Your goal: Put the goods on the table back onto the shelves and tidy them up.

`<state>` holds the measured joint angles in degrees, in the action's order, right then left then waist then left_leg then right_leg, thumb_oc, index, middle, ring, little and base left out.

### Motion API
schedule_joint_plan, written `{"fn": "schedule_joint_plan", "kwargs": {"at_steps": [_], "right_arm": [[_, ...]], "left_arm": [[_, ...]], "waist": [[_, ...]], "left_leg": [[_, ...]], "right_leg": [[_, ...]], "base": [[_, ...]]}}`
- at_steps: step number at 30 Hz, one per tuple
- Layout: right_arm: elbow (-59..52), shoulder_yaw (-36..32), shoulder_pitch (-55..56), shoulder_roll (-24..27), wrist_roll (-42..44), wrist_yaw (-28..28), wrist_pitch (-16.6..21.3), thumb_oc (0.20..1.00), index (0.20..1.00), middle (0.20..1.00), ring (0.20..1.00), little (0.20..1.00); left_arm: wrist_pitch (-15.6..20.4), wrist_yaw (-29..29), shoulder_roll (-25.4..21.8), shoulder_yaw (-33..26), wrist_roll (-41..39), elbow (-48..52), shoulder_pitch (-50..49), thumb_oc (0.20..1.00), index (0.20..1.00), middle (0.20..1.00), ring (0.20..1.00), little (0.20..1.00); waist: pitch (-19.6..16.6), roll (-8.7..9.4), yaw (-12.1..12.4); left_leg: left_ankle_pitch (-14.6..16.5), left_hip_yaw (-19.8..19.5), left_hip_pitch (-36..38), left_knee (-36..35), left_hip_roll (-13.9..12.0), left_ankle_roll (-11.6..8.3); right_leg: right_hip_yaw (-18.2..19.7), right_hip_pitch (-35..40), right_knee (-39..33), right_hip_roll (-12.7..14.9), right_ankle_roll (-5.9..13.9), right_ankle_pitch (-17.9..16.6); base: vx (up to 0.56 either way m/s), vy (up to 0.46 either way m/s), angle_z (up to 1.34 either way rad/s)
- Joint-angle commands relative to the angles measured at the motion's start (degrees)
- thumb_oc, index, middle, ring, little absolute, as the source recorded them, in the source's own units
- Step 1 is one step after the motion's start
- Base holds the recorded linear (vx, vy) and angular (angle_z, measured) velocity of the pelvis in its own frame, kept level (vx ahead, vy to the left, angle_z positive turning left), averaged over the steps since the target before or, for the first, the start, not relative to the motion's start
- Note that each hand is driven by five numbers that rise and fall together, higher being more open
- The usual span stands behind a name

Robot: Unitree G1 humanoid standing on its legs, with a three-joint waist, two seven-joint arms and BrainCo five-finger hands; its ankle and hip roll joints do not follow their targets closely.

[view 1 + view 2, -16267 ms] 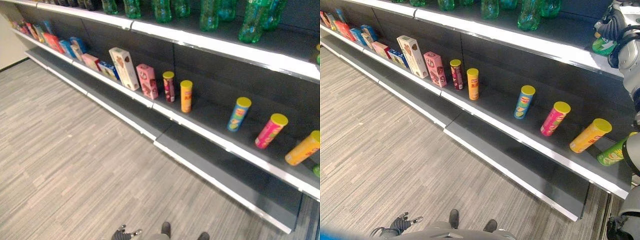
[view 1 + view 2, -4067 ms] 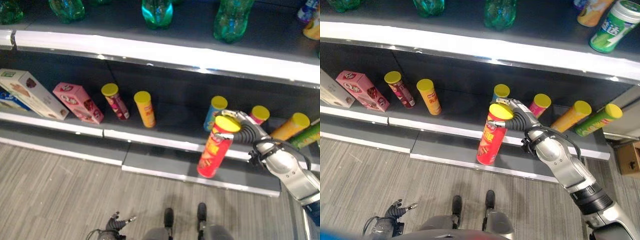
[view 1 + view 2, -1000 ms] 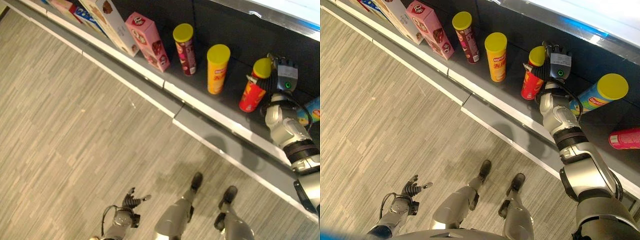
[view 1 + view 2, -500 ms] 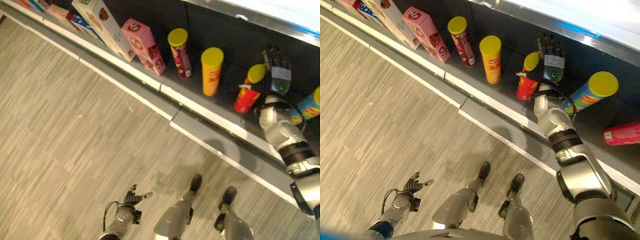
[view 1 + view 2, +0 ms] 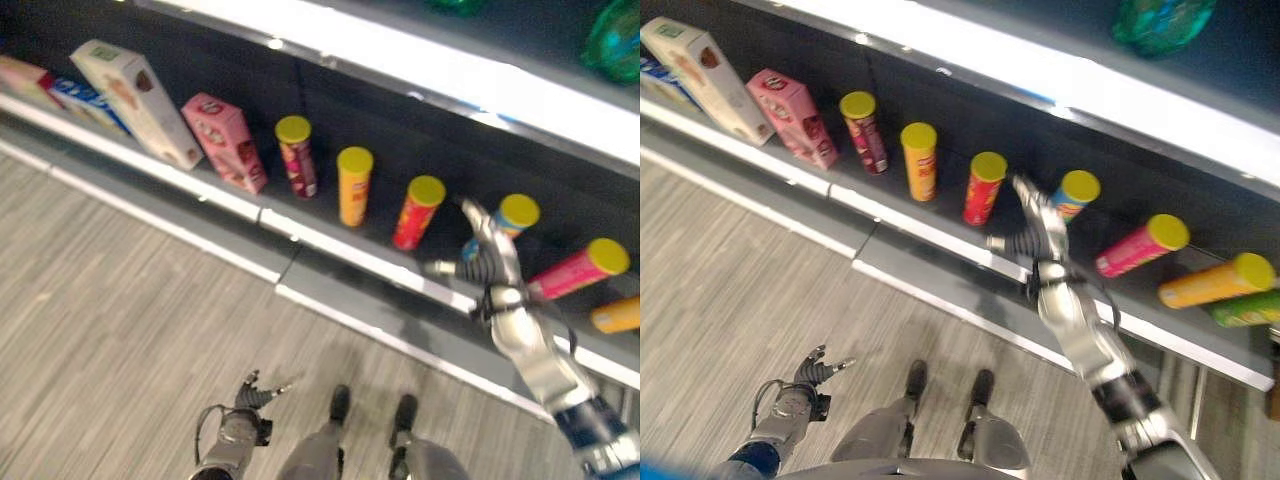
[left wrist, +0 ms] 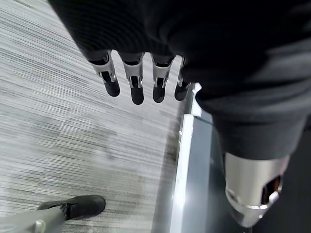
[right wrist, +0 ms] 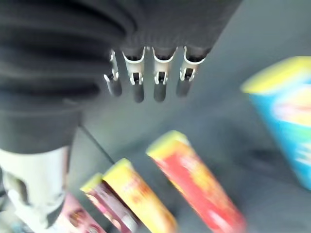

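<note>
Right hand (image 5: 1032,238) fingers (image 7: 137,80) straight and spread, thumb out to the side, nothing in them; hand hangs just off the red can (image 5: 417,211), between it and the blue can (image 5: 505,219), not touching either. A second ago those fingers were curled round the red can as it leaned on the shelf (image 5: 330,240); now released and the hand has backed away toward the shelf edge.

Red can: tall cardboard-looking cylinder, glossy printed wrap, flat yellow plastic lid. Stands on its base on the dark matte shelf board, long axis near vertical, lid up, a slight lean in the head views. It sits in the row just right of the yellow can (image 5: 353,186), then the maroon can (image 5: 296,156), all with the same yellow lids. Pink box (image 5: 224,141) and tall cream box (image 5: 134,87) further left, rectangular cartons leaning back. Right of the hand: blue can, then pink can (image 5: 1140,246), orange can (image 5: 1216,281), green can (image 5: 1246,309), more tilted.

Shelf edge is a white glossy strip. Floor (image 5: 100,300) grey striped plank texture.

Left hand (image 5: 812,374) well above the floor, fingers (image 6: 136,82) loosely extended, empty, same as before.
</note>
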<state>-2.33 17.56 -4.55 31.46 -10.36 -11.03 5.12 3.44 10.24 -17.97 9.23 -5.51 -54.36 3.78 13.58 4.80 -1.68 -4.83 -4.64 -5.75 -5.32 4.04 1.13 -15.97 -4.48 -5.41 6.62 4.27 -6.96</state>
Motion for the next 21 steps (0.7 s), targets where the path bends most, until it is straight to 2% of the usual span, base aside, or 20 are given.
{"fn": "schedule_joint_plan", "kwargs": {"at_steps": [1, 4, 7, 8, 10, 12, 14, 15, 17, 19, 21], "right_arm": [[4.7, 2.1, -2.6, 3.5, 13.0, 14.4, 2.5, 1.0, 1.0, 1.0, 1.0, 1.0], [13.7, 2.6, 3.5, 2.4, 18.3, 20.7, 1.0, 1.0, 1.0, 1.0, 1.0, 1.0], [19.6, 1.7, 5.6, 0.4, 19.3, 20.9, 0.1, 1.0, 1.0, 1.0, 1.0, 1.0], [27.5, -0.4, 7.0, -2.9, 21.0, 20.1, -0.4, 1.0, 1.0, 1.0, 1.0, 1.0], [31.3, -1.4, 7.5, -4.4, 21.0, 19.5, -0.9, 1.0, 1.0, 1.0, 1.0, 1.0], [44.4, -4.5, 7.3, -9.3, 21.4, 16.7, -2.1, 1.0, 1.0, 1.0, 1.0, 1.0], [44.4, -4.5, 7.3, -9.3, 21.4, 16.7, -2.1, 1.0, 1.0, 1.0, 1.0, 1.0], [56.0, -8.3, 6.4, -12.6, 22.3, 14.0, -3.2, 1.0, 1.0, 1.0, 1.0, 1.0], [58.8, -9.7, 6.1, -13.4, 23.6, 13.7, -3.6, 1.0, 1.0, 1.0, 1.0, 1.0], [64.2, -12.3, 5.9, -15.3, 24.0, 10.9, -2.9, 1.0, 1.0, 1.0, 1.0, 1.0], [66.6, -13.3, 5.8, -16.0, 22.4, 9.2, -3.1, 1.0, 1.0, 1.0, 1.0, 1.0]], "left_arm": [[0.6, -3.1, -1.9, 0.9, 5.4, -2.9, -0.5, 1.0, 1.0, 1.0, 1.0, 1.0], [1.2, -5.0, -2.5, 2.2, 7.5, -3.3, -1.4, 1.0, 1.0, 1.0, 1.0, 1.0], [1.4, -5.4, -2.7, 2.8, 7.8, -3.2, -1.3, 1.0, 1.0, 1.0, 1.0, 1.0], [1.5, -5.8, -2.7, 3.0, 7.4, -3.4, -0.9, 1.0, 1.0, 1.0, 1.0, 1.0], [1.3, -6.0, -2.9, 3.2, 7.3, -3.3, -0.7, 1.0, 1.0, 1.0, 1.0, 1.0], [0.8, -5.9, -3.0, 3.3, 6.2, -3.9, 0.6, 1.0, 1.0, 1.0, 1.0, 1.0], [0.8, -5.9, -3.0, 3.3, 6.2, -3.9, 0.6, 1.0, 1.0, 1.0, 1.0, 1.0], [0.1, -5.3, -3.2, 2.9, 4.4, -5.2, 2.4, 1.0, 1.0, 1.0, 1.0, 1.0], [-0.8, -5.8, -3.9, 1.2, 3.1, -8.7, 3.3, 1.0, 1.0, 1.0, 1.0, 1.0], [-0.6, -3.9, -4.1, 1.1, 5.1, -10.9, 2.8, 1.0, 1.0, 1.0, 1.0, 1.0], [-0.6, -3.2, -3.8, 0.3, 5.5, -12.4, 1.6, 1.0, 1.0, 1.0, 1.0, 1.0]], "waist": [[-1.9, -2.12, 1.6], [-2.3, -1.8, 0.5], [-2.4, -1.61, -0.1], [-2.2, -1.48, -0.8], [-2.2, -1.52, -1.1], [-2.3, -1.92, -2.0], [-2.3, -1.92, -2.0], [-3.2, -2.06, -2.3], [-3.6, -1.97, -2.5], [-5.2, -0.97, -2.6], [-6.6, 0.13, -2.0]], "left_leg": [[10.2, 7.4, 3.6, 0.3, -0.9, 0.86], [10.6, 9.1, 4.7, 0.3, -0.7, 1.22], [10.6, 10.6, 4.8, 0.3, -0.8, 1.16], [10.3, 11.8, 4.8, 0.3, -1.2, 1.15], [10.3, 12.3, 4.8, 0.3, -1.6, 1.1], [10.1, 14.0, 4.9, 0.3, -2.9, 1.1], [10.1, 14.0, 4.9, 0.3, -2.9, 1.1], [10.9, 15.9, 5.8, 0.3, -3.7, 1.22], [11.0, 16.8, 6.0, 0.3, -3.9, 1.29], [11.1, 18.9, 6.1, 0.3, -4.1, 1.56], [11.1, 20.5, 5.9, 0.3, -3.9, 1.67]], "right_leg": [[3.4, 2.9, 3.3, 3.3, 5.11, 6.2], [4.6, 2.2, 4.6, 3.8, 5.8, 4.4], [4.4, 1.7, 4.5, 3.8, 6.07, 3.3], [4.1, 1.1, 5.3, 3.5, 6.12, 3.1], [3.7, 0.7, 6.4, 3.3, 6.0, 3.6], [2.5, 1.0, 10.2, 2.8, 4.74, 6.5], [2.5, 1.0, 10.2, 2.8, 4.74, 6.5], [1.5, 2.5, 14.7, 2.8, 3.61, 10.0], [1.6, 2.7, 16.2, 2.8, 3.35, 10.6], [1.3, 4.4, 18.6, 2.9, 2.92, 11.4], [1.7, 6.7, 17.3, 2.9, 3.78, 9.2]], "base": [[-0.04, 0.115, -0.65], [-0.05, 0.127, -0.55], [-0.06, 0.051, -0.29], [-0.1, 0.033, -0.31], [-0.07, 0.008, -0.24], [-0.06, -0.002, -0.21], [-0.01, -0.001, -0.26], [0.01, 0.001, -0.3], [0.01, -0.009, -0.49], [-0.01, -0.112, -0.99], [-0.04, -0.166, -0.8]]}}
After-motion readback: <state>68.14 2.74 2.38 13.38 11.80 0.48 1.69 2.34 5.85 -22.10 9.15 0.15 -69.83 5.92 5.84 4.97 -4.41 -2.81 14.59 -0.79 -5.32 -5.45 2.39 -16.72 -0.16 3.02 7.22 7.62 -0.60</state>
